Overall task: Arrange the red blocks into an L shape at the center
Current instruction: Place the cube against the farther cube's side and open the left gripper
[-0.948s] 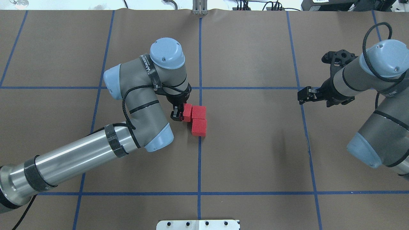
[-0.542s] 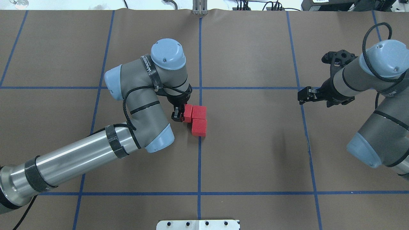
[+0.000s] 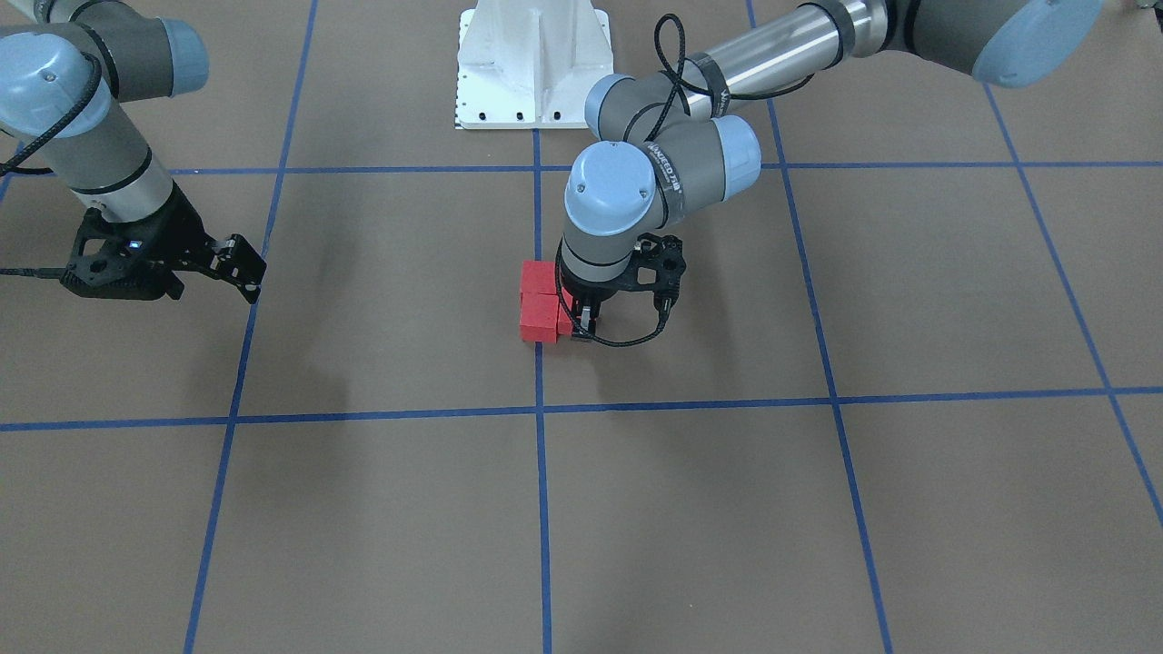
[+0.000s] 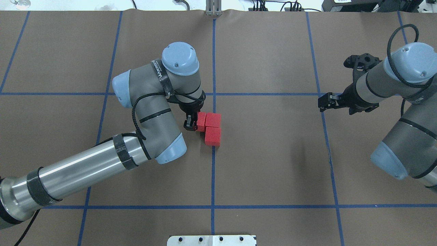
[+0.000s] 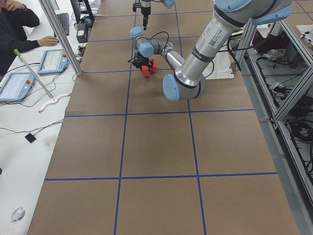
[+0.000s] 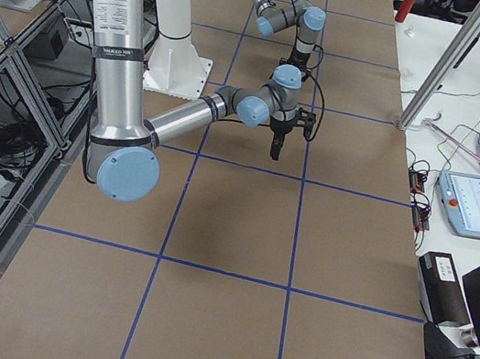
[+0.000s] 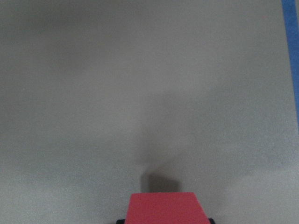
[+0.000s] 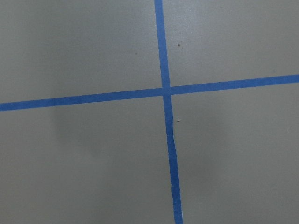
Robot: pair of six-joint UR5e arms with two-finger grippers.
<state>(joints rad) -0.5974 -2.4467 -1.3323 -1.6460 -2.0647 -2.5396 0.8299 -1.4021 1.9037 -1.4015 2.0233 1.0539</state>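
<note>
Red blocks [image 4: 213,136] gather at the table's centre, two touching in a column along the blue line [image 4: 213,171], while my left gripper [image 4: 194,121] clamps the third block [image 4: 201,120] just beside the far one, so the L's foot points left.

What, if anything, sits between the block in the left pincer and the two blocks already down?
Nothing visible: the held red block in the left pincer is right beside the two placed blocks.
</note>
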